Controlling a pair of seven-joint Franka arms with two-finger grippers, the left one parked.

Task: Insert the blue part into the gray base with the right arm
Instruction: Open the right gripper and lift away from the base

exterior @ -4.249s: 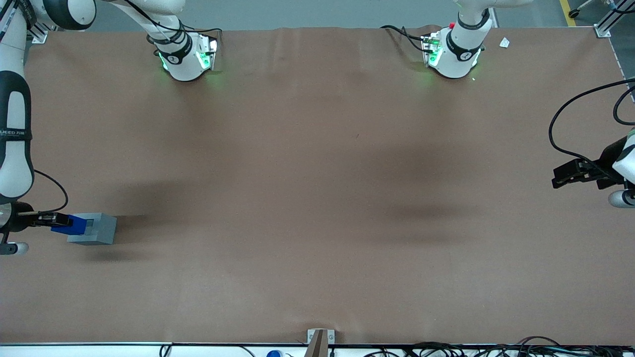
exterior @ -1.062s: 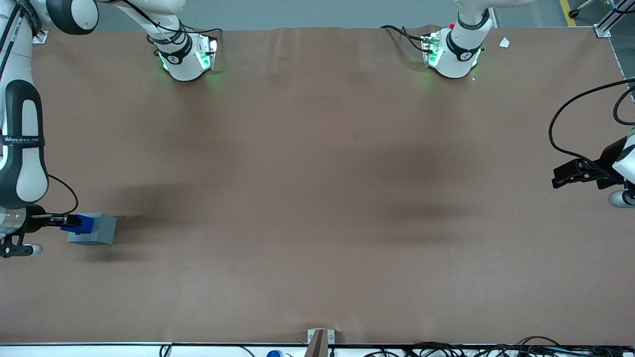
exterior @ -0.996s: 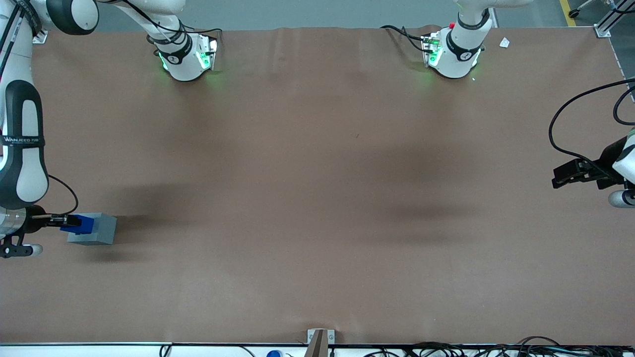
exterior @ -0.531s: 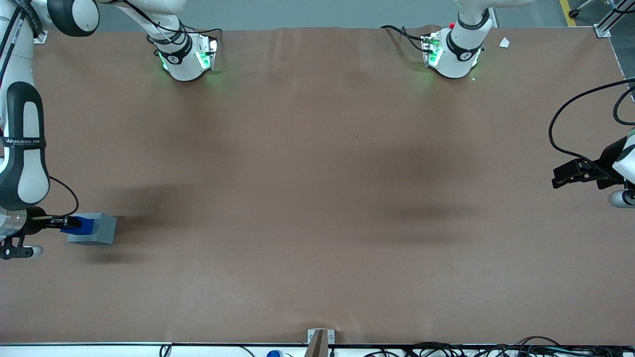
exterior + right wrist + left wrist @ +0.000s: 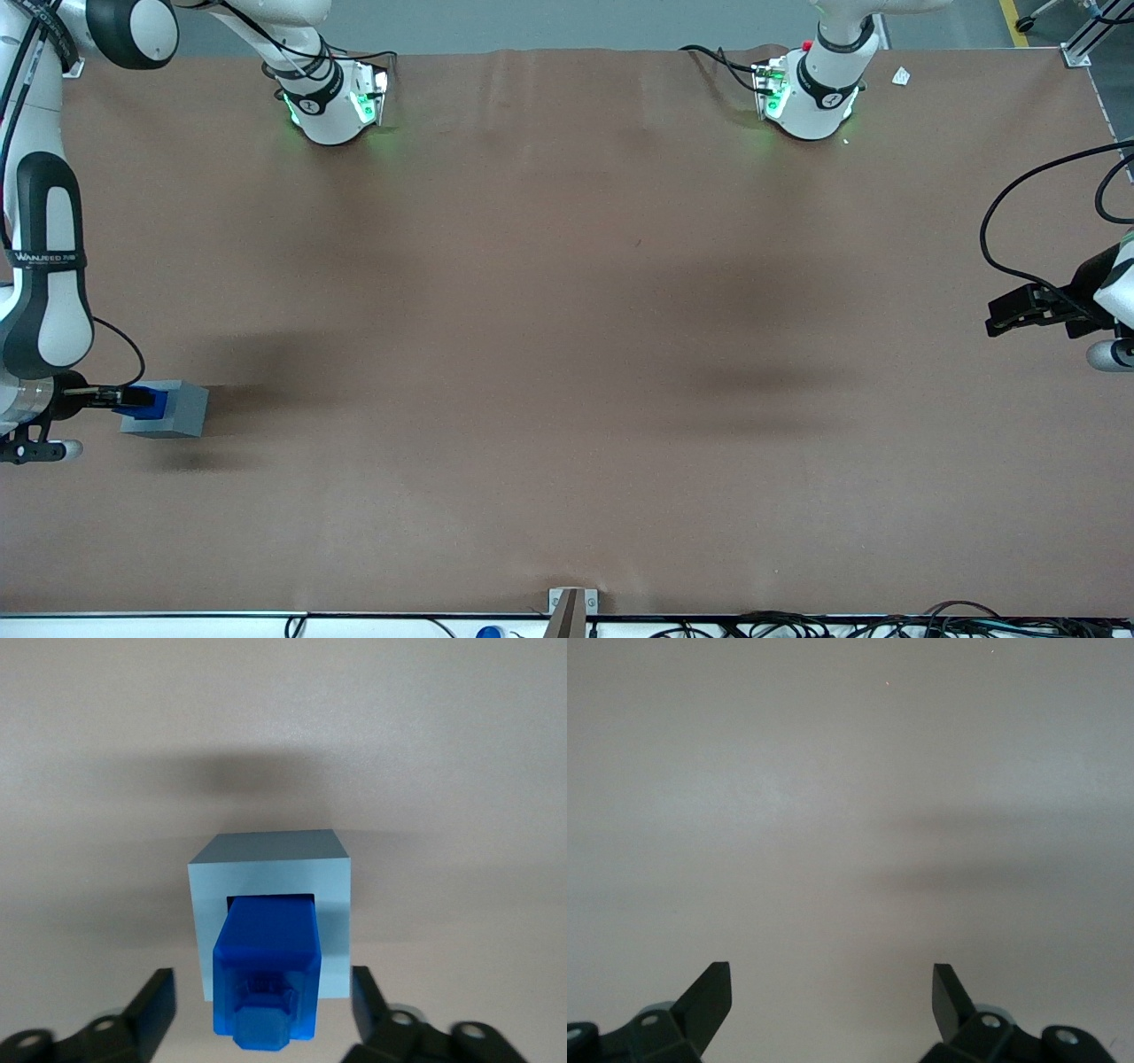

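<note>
The gray base (image 5: 182, 409) stands on the brown table at the working arm's end. The blue part (image 5: 149, 402) sits in its socket and sticks out toward the gripper. In the right wrist view the blue part (image 5: 267, 943) fills the square socket of the gray base (image 5: 266, 870). The right arm's gripper (image 5: 108, 395) is open just beside the blue part. Its two black fingers (image 5: 156, 1001) stand apart on either side of the part without touching it. The gripper (image 5: 263, 992) holds nothing.
The brown mat (image 5: 567, 354) covers the table. The two arm bases (image 5: 332, 102) stand at the edge farthest from the front camera. A small bracket (image 5: 571, 607) sits at the edge nearest that camera. The parked arm's gripper (image 5: 1032, 310) hangs at its end.
The blue part has gone into the base's socket since the oldest frame. Over the last second the gripper has moved slightly down toward the base; the part stays in it.
</note>
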